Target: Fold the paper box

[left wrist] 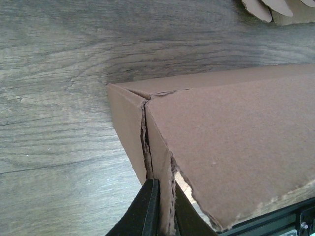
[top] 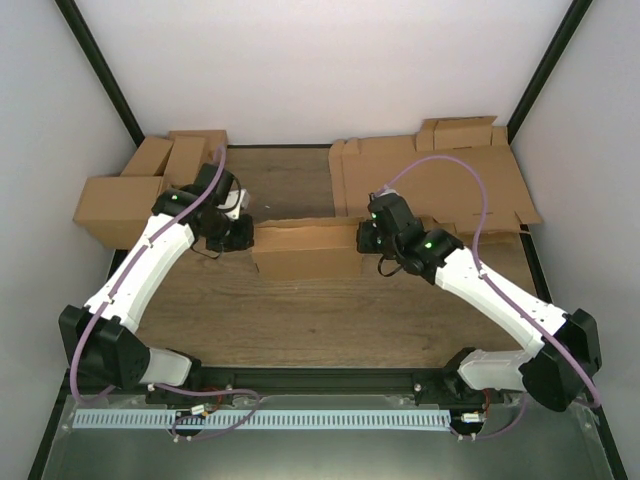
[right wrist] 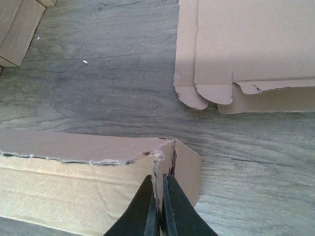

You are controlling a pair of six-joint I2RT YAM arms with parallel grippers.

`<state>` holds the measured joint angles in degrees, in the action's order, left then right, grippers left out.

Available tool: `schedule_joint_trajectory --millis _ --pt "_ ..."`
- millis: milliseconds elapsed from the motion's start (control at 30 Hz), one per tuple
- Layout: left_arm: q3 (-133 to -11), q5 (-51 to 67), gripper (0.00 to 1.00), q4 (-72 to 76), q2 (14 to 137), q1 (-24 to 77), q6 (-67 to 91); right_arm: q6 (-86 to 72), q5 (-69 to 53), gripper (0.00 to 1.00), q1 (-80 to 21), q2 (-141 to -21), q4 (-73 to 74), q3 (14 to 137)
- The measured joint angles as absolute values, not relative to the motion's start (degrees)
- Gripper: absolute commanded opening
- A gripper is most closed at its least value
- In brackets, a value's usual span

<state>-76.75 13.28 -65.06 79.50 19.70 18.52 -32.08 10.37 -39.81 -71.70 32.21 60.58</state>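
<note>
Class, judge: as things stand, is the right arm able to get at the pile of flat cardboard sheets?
Probably not yet: the right fingers are shut on one end of the paper box. Only bare table separates them from the pile.

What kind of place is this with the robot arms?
Probably a robot test booth: white walls enclose a wooden table, two arms bolted at its edge, cardboard sheets stacked at the back.
</note>
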Motion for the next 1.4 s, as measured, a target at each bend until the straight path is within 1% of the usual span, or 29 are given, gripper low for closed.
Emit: schedule_joint_trajectory --millis 400,667,933,1133,1400 --pt "-76.69 13.23 0.04 -65.06 79.50 19.70 19.38 -29.17 11.84 0.01 -40.36 -70.81 27.81 57.45" --pt "-75.22 13.15 0.04 -63.88 78.72 19.70 19.79 -30.87 16.97 0.01 -43.20 -70.26 24.32 54.89" --pt "-74.13 12.91 0.04 -62.67 77.71 19.88 20.95 -32.08 19.53 0.01 -44.31 -70.41 24.60 55.00" --pt "-74.13 12.58 0.04 -62.70 77.71 19.92 20.93 -32.14 18.94 0.01 -44.47 -68.69 26.76 55.07" --pt "-74.28 12.10 0.04 -63.11 77.71 20.10 20.49 -29.71 13.65 0.01 -43.48 -64.95 27.49 52.53"
